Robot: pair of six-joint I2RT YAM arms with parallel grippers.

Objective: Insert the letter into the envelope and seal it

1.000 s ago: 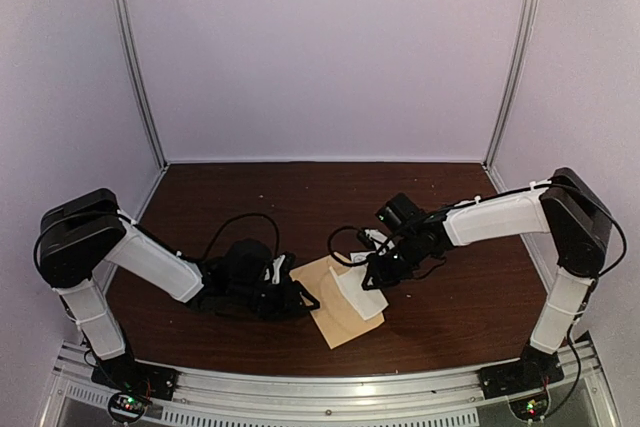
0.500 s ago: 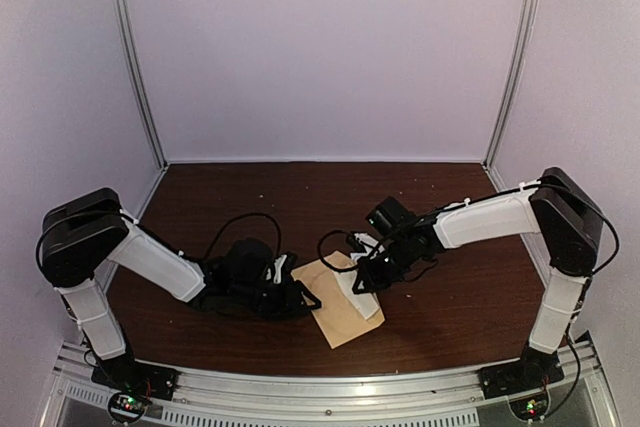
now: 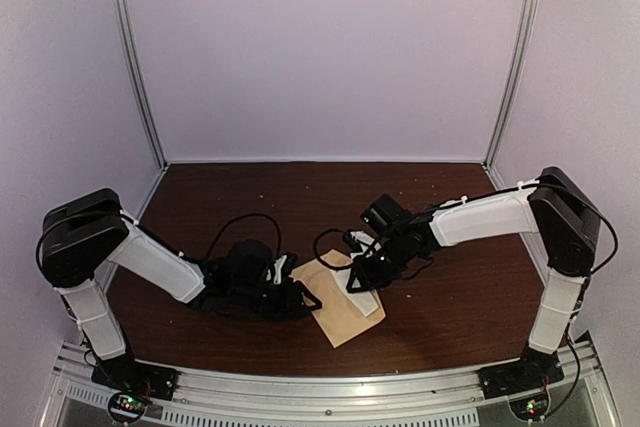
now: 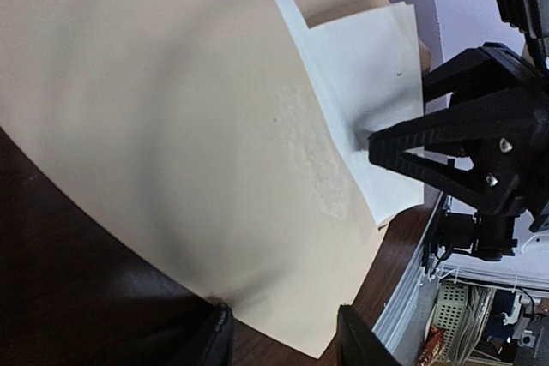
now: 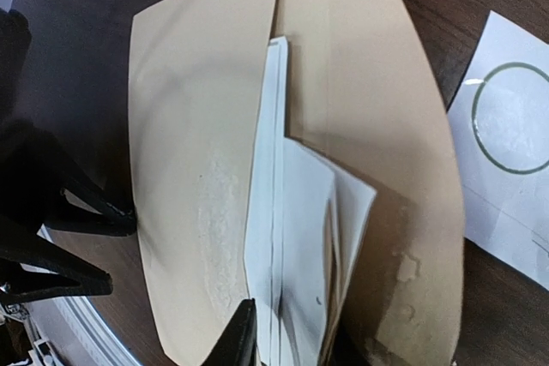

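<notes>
Pale, perhaps lilac walls point(image 3: 330, 47) enclose dark table point(image 3: 300, 192).

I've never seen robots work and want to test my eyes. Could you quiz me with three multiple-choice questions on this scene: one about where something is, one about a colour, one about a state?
1. Where is the white letter relative to the envelope?
A) lying apart from it
B) partly slid inside it
C) underneath it

2. What colour is the envelope?
A) tan
B) blue
C) black

3. What is the right hand doing?
A) open and empty
B) pinching the envelope's corner
C) letting go of the letter

Answers:
1. B, one end goes between the envelope's layers while the rest sticks out.
2. A, it is plain tan paper on the dark table.
3. C, its fingers are opening around the letter's free end.
</notes>
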